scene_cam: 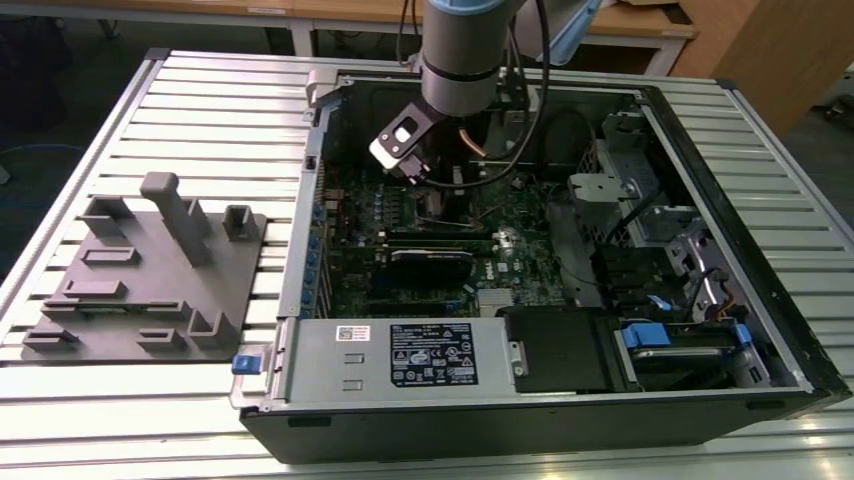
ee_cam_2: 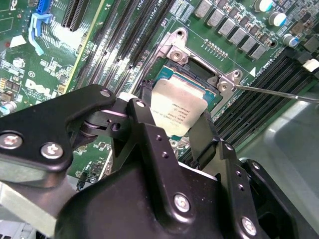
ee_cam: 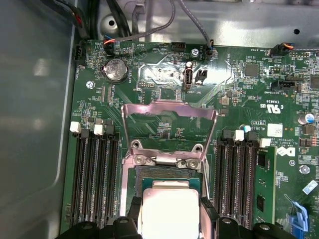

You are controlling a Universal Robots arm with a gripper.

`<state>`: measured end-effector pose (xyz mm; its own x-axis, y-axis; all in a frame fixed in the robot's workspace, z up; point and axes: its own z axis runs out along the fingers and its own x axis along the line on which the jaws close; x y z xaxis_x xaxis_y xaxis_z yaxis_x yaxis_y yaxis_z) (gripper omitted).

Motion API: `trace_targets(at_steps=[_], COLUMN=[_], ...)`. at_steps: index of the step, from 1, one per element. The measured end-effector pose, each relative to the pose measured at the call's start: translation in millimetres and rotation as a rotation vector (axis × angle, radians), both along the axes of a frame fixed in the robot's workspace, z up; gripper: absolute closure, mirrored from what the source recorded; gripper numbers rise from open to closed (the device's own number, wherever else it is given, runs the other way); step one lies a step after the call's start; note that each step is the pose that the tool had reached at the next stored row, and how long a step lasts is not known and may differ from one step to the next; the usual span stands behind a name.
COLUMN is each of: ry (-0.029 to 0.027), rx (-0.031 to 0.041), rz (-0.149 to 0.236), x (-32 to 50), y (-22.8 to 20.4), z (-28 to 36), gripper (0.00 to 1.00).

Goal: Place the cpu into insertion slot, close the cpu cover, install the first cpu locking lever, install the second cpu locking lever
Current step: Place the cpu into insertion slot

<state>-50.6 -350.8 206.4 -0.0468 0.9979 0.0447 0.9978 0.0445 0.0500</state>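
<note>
Jaws pinch the cpu (ee_cam_2: pixel 182 102) by two opposite edges. Both black fingers (ee_cam_2: pixel 200 137) press on its sides, so the gripper (ee_cam_2: pixel 174 124) is closed on the chip. The pale metal face of the cpu points toward the cameras in both wrist views.

The cpu is right over the slot (ee_cam: pixel 167 174), approx. centred on it, w/ the far part of the dark socket uncovered. If the chip already sits inside or hangs just above, I cannot tell.

The cover (ee_cam: pixel 169 110) is open. It is swung back from the slot on its hinge, and the green board (ee_cam: pixel 249 99) shows through its cut-out middle. One thin lever (ee_cam_2: pixel 279 92) sticks out free from a corner of the slot frame, not locked down.

Long black memory slots (ee_cam: pixel 94 174) run on both sides of the slot, and a round battery (ee_cam: pixel 115 69) sits beyond the cover.

In the exterior view the arm (scene_cam: pixel 467 50) reaches down into the open pc case (scene_cam: pixel 534 425), near its far wall. The case lies on a slatted table (scene_cam: pixel 200 100). A grey fixture plate (scene_cam: pixel 134 290) rests on the table at the exterior view's left, apart from the case.
</note>
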Motion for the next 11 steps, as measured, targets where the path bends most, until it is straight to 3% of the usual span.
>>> trace_targets(at_steps=[4, 11], ry=[0.0011, 0.0095], rx=[-0.0001, -0.0001], rz=[-0.001, -0.003], x=[0.0, 0.9], y=[0.2, 2.5], z=[-1.4, -1.5], gripper=[0.46, 0.46])
